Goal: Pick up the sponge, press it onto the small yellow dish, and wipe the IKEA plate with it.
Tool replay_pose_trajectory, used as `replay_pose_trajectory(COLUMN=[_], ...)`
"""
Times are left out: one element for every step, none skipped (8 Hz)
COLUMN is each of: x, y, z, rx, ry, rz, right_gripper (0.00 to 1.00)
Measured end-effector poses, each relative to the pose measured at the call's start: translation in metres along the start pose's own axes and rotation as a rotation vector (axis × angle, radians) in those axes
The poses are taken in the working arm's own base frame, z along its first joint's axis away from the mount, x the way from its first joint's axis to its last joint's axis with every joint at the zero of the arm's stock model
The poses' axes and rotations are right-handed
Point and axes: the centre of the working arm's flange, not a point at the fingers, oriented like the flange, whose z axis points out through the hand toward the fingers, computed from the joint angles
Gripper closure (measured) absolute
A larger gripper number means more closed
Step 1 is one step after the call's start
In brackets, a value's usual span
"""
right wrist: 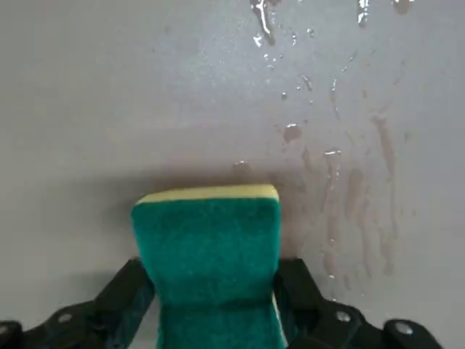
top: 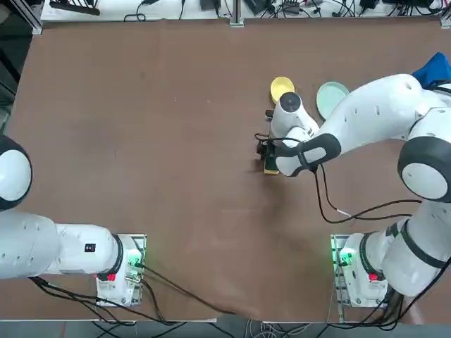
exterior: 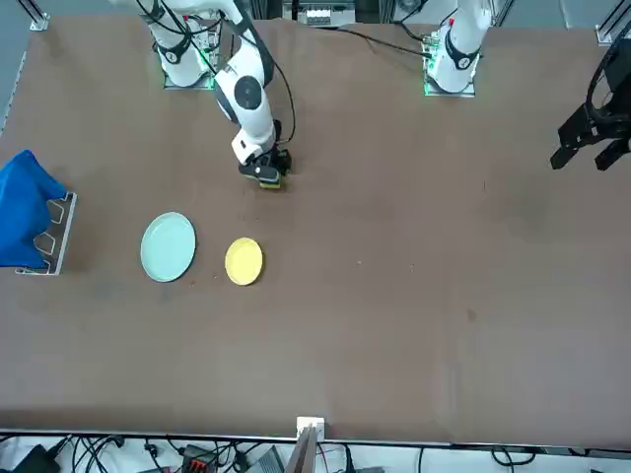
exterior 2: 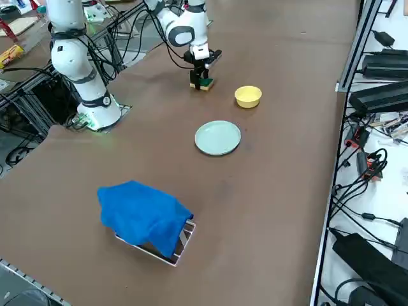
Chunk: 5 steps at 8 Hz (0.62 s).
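The sponge (right wrist: 207,254), green scouring top over a yellow layer, sits low at the table surface between my right gripper's black fingers (right wrist: 127,291), which press its two sides. My right gripper (top: 268,158) (exterior: 268,175) (exterior 2: 201,78) points straight down, shut on the sponge (top: 271,169) (exterior: 270,183) (exterior 2: 204,85). The small yellow dish (top: 282,88) (exterior: 244,261) (exterior 2: 248,96) lies a short way beyond the gripper. The pale blue-green IKEA plate (top: 331,98) (exterior: 168,246) (exterior 2: 218,138) lies beside the dish, toward the robot's right.
A blue cloth (exterior 2: 143,217) (exterior: 25,207) drapes over a small rack at the table's right edge. Wet streaks and drops (right wrist: 341,182) mark the table just past the sponge. Cables and equipment crowd the floor beyond the table's far edge.
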Motion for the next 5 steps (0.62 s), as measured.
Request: replay_pose_trajectory(x=[0.0, 0.0001, 0.0002, 0.0003, 0.0005], y=[0.0, -0.0001, -0.0003, -0.0005, -0.0007], z=[-0.0002, -0.0004, -0.0008, -0.0014, -0.0021], rx=[0.0, 0.001, 0.002, 0.004, 0.005], ry=[0.0, 0.001, 0.002, 0.003, 0.004], rz=[0.003, 0.01, 0.019, 0.025, 0.026], right_gripper=[0.0, 0.0, 0.02, 0.13, 0.17])
